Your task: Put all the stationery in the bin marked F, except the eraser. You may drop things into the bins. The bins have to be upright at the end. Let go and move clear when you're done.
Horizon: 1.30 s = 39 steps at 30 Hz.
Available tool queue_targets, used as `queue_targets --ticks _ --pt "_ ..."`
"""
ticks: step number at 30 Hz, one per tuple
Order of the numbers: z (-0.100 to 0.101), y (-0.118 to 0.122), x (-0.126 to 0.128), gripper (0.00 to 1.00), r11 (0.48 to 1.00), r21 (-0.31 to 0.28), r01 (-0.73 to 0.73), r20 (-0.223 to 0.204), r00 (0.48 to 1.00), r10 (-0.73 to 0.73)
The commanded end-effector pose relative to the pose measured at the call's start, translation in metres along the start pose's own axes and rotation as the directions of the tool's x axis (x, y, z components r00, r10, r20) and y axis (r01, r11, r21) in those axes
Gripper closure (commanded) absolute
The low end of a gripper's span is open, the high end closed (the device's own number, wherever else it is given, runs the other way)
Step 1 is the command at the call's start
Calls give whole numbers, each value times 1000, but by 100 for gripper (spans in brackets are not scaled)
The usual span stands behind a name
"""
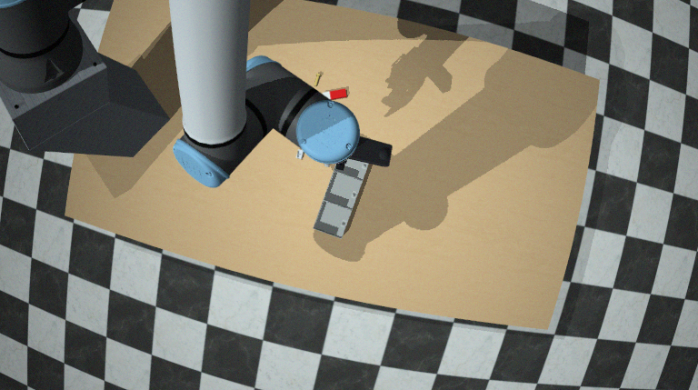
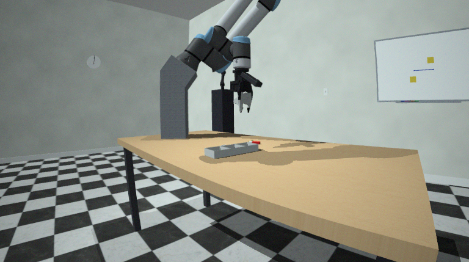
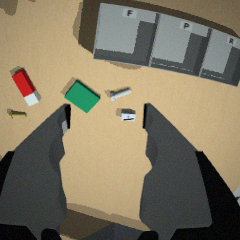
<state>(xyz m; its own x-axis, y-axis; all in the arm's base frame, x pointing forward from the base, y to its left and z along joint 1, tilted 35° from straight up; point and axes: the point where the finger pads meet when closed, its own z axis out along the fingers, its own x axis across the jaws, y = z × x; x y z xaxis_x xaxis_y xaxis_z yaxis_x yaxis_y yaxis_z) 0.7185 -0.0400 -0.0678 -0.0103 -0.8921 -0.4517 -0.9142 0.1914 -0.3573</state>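
My end effector (image 2: 244, 111) (image 3: 106, 105) hangs well above the tabletop (image 1: 463, 262) (image 2: 311, 182) (image 3: 105, 165), jaws parted and grasping nothing. The sharpener (image 1: 300, 155) (image 3: 128, 115), which I judge to be stationery, lies outside the bins, near the silver bolt (image 3: 120, 93). I see nothing inside bin F (image 1: 354, 165) (image 2: 254, 148) (image 3: 116, 35).

My first worry is the sharpener: it's so small that a slightly off-centre descent could pinch its edge and flick it away, or let a finger clip the bolt. The red-and-white block (image 1: 338, 93) (image 2: 256, 142) (image 3: 22, 84) looks like the eraser, so collecting it would break the exception. The green block (image 3: 82, 96) is plain enough that I could misjudge what it is. A low approach to F might knock the joined row and tip all three bins; a high release might bounce the sharpener into P (image 3: 179, 42).

The bins are matt grey, thin-walled and squarish, with pale label tabs. The sharpener seems a pale metal wedge with a dark slot, probably slippery. The bolt is slim and smooth, the brass screw (image 1: 318, 77) (image 3: 18, 114) yellowish; both could roll. The tabletop has a faint wood grain.
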Motion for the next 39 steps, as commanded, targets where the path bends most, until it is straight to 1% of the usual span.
queue_targets --ticks 1,6,8,9,10,13,19,23,25,26,28,30,39 --pt "36 29 -16 67 988 0 157 1 988 -157" --pt "62 50 -28 67 969 -9 248 5 969 -248" --pt "62 50 -28 67 969 -9 248 5 969 -248" --pt "76 61 -34 67 953 -12 302 7 953 -302" --pt "80 64 -37 67 948 -14 318 9 948 -318" --pt "93 74 -43 67 930 -17 368 11 930 -368" --pt "111 102 -61 67 881 -20 472 15 881 -472" --pt "111 103 -63 67 843 -21 537 18 843 -537" --pt "111 103 -63 67 843 -21 537 18 843 -537" --pt "111 101 -60 67 812 -20 583 19 812 -583" --pt "111 92 -56 67 793 -16 609 15 793 -609" --pt "110 89 -54 67 770 -13 637 12 771 -637" --pt "110 77 -46 67 659 5 752 -4 659 -752"
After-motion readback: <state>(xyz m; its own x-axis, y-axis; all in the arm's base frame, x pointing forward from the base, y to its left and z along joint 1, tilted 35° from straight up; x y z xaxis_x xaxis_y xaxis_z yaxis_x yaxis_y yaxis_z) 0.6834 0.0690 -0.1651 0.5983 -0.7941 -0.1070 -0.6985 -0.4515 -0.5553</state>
